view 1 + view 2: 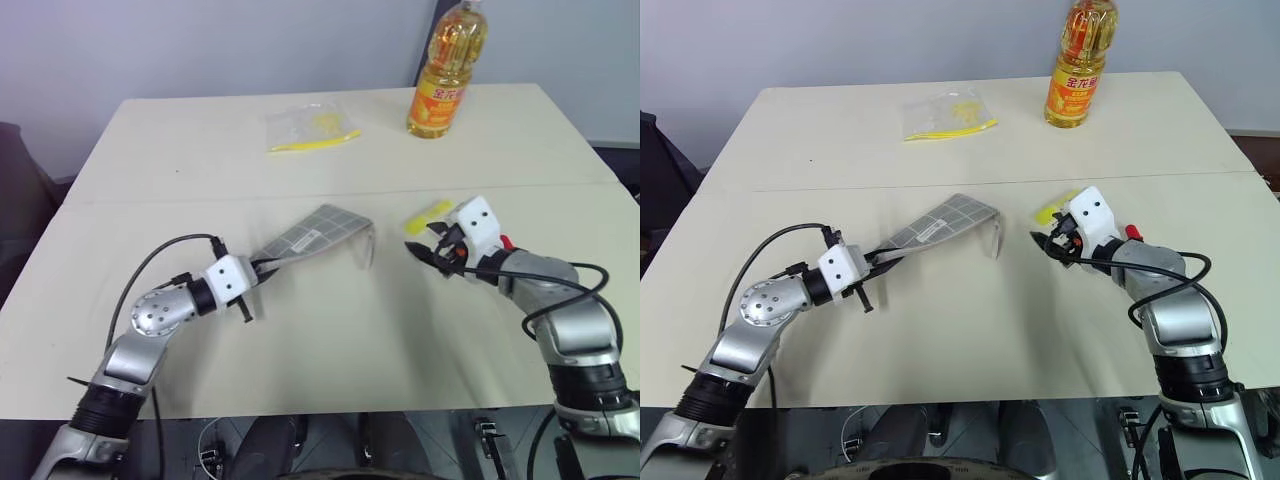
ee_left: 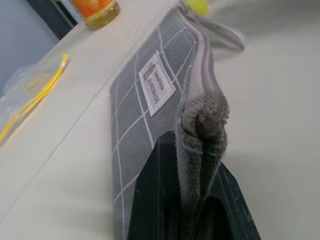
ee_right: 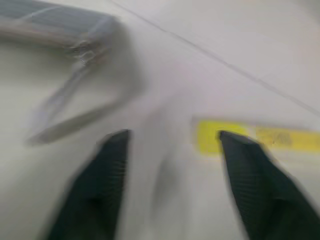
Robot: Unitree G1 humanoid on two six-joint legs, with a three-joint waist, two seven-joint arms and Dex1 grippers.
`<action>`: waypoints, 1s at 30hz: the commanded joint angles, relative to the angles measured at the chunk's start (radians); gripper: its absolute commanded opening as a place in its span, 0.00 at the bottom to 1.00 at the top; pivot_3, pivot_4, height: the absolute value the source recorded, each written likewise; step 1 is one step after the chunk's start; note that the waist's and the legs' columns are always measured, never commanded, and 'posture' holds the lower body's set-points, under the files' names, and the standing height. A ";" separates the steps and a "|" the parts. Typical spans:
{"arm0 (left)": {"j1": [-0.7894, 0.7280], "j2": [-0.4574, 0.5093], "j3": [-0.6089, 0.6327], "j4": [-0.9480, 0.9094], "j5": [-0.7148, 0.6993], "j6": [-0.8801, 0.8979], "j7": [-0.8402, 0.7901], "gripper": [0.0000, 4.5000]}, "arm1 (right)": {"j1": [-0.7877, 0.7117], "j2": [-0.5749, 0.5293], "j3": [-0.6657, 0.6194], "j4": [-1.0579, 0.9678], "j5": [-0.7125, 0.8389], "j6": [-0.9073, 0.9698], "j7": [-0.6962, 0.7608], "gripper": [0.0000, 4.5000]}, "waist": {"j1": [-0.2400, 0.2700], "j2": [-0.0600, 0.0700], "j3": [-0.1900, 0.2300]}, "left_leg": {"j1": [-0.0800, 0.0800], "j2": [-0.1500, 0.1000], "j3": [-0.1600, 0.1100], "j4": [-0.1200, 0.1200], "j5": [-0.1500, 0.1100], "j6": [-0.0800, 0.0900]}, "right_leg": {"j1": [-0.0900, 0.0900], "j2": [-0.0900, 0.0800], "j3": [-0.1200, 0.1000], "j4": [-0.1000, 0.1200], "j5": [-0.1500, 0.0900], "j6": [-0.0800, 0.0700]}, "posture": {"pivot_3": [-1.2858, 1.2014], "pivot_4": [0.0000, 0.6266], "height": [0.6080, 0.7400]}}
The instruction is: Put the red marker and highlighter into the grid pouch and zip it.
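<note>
The grid pouch (image 2: 150, 115) is matt grey woven cloth with a fuzzy, frayed-looking edge and a white sewn fabric label; black fingers (image 2: 150, 200) pinching it look like textured matt plastic. At the table's (image 1: 300, 350) twelve o'clock, a clear glossy plastic bag (image 1: 305, 125) and a shiny plastic oil bottle (image 1: 447, 75)

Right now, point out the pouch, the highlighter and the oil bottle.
pouch (image 2: 131, 125): left wrist view, gridded side panel.
highlighter (image 1: 428, 213): left eye view, yellow barrel.
oil bottle (image 1: 1077, 85): right eye view, label.
</note>
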 commanded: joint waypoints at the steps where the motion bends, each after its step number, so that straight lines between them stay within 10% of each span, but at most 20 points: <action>1: -0.016 -0.024 -0.003 -0.079 -0.014 0.061 0.008 0.00 | 0.007 0.020 -0.010 -0.087 0.038 0.023 -0.021 0.99 | 0.001 0.000 0.000 | 0.000 0.000 0.000 0.000 0.000 0.000 | 0.000 0.000 0.000 0.000 0.000 0.000 | 0.52 0.24 1.00; 15: -0.020 -0.063 -0.009 -0.152 -0.015 0.134 -0.013 0.00 | -0.071 0.172 0.019 0.019 0.056 0.039 -0.152 0.99 | 0.010 0.000 0.000 | 0.000 0.000 0.000 0.001 0.000 -0.001 | -0.002 0.000 0.000 0.000 0.000 0.000 | 0.52 0.24 1.00; 25: 0.001 -0.067 -0.007 -0.177 -0.014 0.153 -0.016 0.00 | -0.089 0.197 0.038 0.031 0.063 0.015 -0.152 0.02 | 0.009 0.000 0.000 | 0.000 0.000 0.000 0.000 0.000 -0.001 | -0.002 0.000 0.000 0.000 0.000 0.000 | 0.52 0.24 1.00; 30: -0.005 -0.081 -0.004 -0.169 -0.012 0.177 0.010 0.00 | -0.049 0.117 0.121 -0.061 0.045 0.018 -0.072 0.01 | 0.011 0.000 0.000 | 0.000 0.000 0.000 0.000 0.000 -0.001 | -0.002 0.000 0.000 0.000 0.000 0.000 | 0.52 0.24 1.00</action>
